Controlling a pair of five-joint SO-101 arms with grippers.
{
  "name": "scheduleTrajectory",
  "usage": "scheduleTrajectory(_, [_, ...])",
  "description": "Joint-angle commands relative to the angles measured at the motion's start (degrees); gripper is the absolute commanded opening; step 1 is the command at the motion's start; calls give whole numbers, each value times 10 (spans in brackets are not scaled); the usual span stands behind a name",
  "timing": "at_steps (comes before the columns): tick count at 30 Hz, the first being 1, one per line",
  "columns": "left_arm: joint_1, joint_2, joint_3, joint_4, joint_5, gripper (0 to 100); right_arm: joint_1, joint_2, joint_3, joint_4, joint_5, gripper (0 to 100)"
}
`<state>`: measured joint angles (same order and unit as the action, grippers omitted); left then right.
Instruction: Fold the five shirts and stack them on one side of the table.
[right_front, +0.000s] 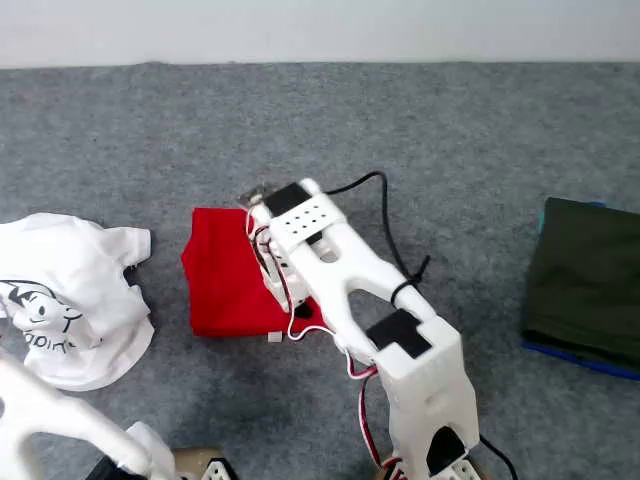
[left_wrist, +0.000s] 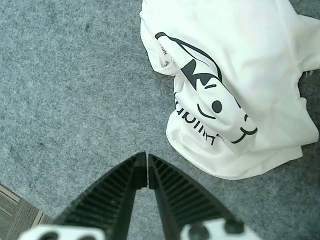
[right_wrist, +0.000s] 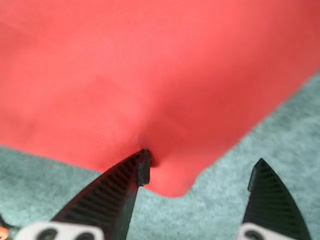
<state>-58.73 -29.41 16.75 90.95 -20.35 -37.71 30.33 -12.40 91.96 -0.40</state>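
Downward, right claw (right_wrist: 202, 164) presses red shirt (right_wrist: 150, 75).

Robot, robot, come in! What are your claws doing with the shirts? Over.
Left claw shut, empty, beside crumpled white shirt. Right claw open at folded red shirt's edge. Nothing in the way. Over.

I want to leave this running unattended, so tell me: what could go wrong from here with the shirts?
1. The right gripper is open, one finger dimpling the red shirt near its corner, the other over the grey carpet. Closing might pinch only a thin edge, which could slip out or drag the shirt out of shape.
2. The white shirt lies crumpled beside the shut left gripper; it may be hard to spread flat.
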Motion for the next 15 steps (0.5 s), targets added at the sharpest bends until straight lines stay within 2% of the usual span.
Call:
scheduleTrajectory(1, [-1, -23, -3, -8, 5, 19, 0, 31, -5, -12, -17, 318])
scheduleTrajectory(7, [-1, -23, -3, -8, 5, 19, 0, 114, -6, -5, -20, 288])
scheduleTrajectory(12, [-1, -23, -3, -8, 5, 19, 0, 108, -6, -4, 7, 65])
scheduleTrajectory(15, [-1, -23, -3, -8, 5, 19, 15, 74, -4, 2, 40, 9])
